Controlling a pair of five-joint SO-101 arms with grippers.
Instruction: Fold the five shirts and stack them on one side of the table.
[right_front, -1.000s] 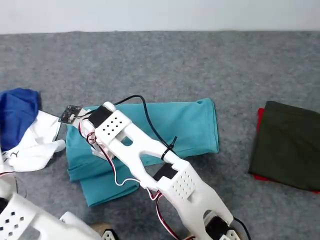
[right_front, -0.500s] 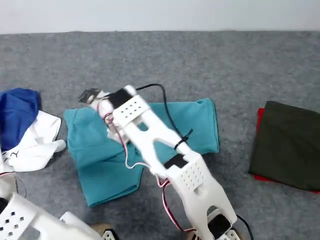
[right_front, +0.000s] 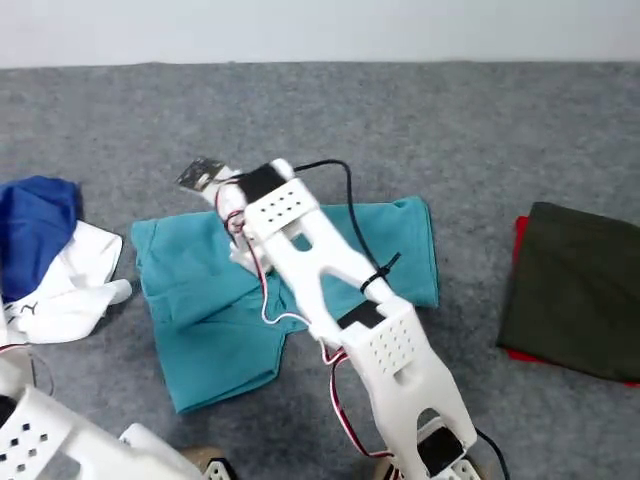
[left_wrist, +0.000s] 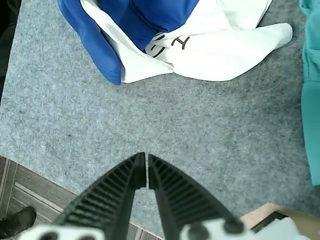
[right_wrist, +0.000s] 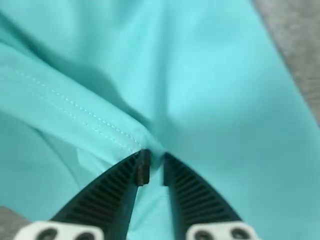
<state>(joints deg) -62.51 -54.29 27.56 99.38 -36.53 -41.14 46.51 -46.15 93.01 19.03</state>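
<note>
While the high view looks down on the grey mat (right_front: 400, 130), a teal shirt (right_front: 200, 310) lies near the middle. Its right half is flat and its left part spreads rumpled toward the near edge. The right arm (right_front: 305, 245) stretches from the near edge across this shirt, with its wrist over the shirt's far-left part. At the left side a blue shirt (right_front: 35, 225) sits bunched against a crumpled white shirt (right_front: 70, 285), just beside the teal one. Well apart at the right side, a folded dark green shirt (right_front: 575, 290) rests on a red shirt (right_front: 520, 232), which shows as a thin edge beneath it. The left arm (right_front: 35, 435) sits at the near-left corner.

Left wrist view: the left gripper (left_wrist: 147, 162) hangs over bare mat, its black jaws pressed together with nothing between them. Beyond it are the blue shirt (left_wrist: 135, 20) and white shirt (left_wrist: 215, 45) in one heap, touching. An edge of the teal shirt (left_wrist: 312, 100) shows at one side. A strip of wooden floor (left_wrist: 15, 195) shows past the mat's edge.

Right wrist view: the right gripper (right_wrist: 154, 167) is down on the teal shirt (right_wrist: 200, 75). Its jaws are slightly open at a raised ridge of the fabric next to a stitched hem, and a sliver of cloth shows between the tips. Grey mat (right_wrist: 297, 40) shows at one corner.
</note>
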